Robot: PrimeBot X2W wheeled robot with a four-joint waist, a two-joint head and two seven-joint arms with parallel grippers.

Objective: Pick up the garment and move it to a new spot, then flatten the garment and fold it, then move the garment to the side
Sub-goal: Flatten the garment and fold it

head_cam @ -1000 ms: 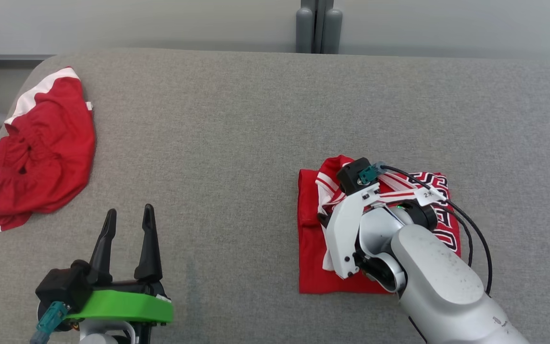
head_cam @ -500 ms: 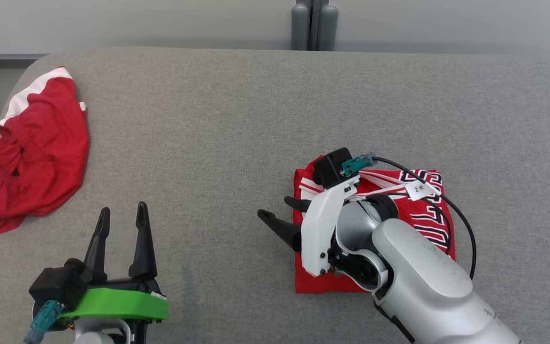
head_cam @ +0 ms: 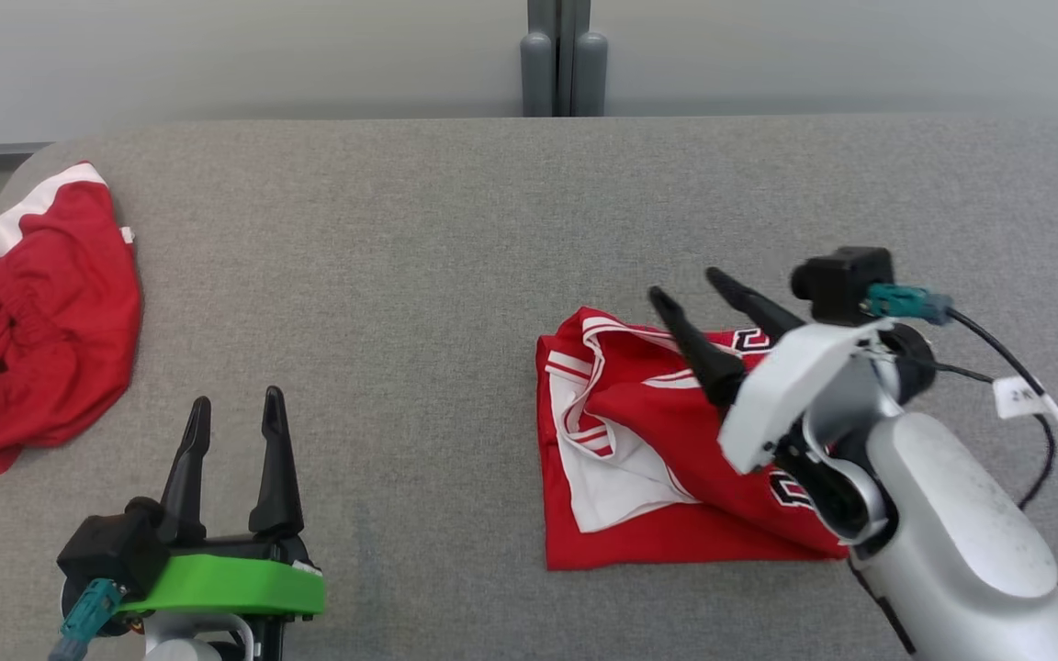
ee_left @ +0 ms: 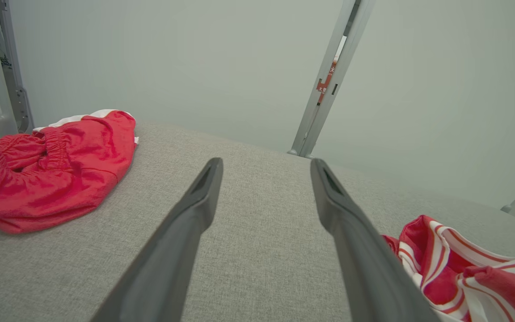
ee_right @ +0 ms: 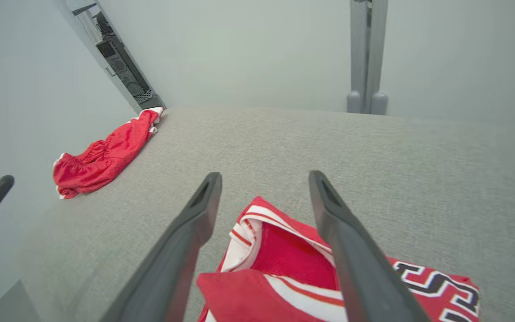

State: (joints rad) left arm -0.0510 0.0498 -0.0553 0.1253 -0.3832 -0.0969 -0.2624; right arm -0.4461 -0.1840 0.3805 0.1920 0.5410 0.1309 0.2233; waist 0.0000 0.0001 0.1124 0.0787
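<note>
Head view: jersey (head_cam: 639,546) lay on the bench (head_cam: 400,275), right of centre on the near half, folded into a rough rectangle. Right gripper (head_cam: 683,283) hung over its far edge, fingers spread, nothing between them. Right wrist view agreed: gap empty, jersey (ee_right: 284,255) below. Left gripper (head_cam: 237,398) sat at near left, fingers spread, empty, well apart from the jersey. Red shorts (head_cam: 42,330) at far left, not involved.

Progress, my read: pickup, flatten and fold looked done, but the fold was loose. Top layer was skewed, a white inner flap was exposed, and striped trim was bunched at the far-left corner. Left to do: maybe a tidy, then the move to the side.

Orientation: long axis looked left-right, but the arm (head_cam: 942,514) hid the right end, so not certain. Striped opening pointed far-left; black lettering showed toward the right.
</note>
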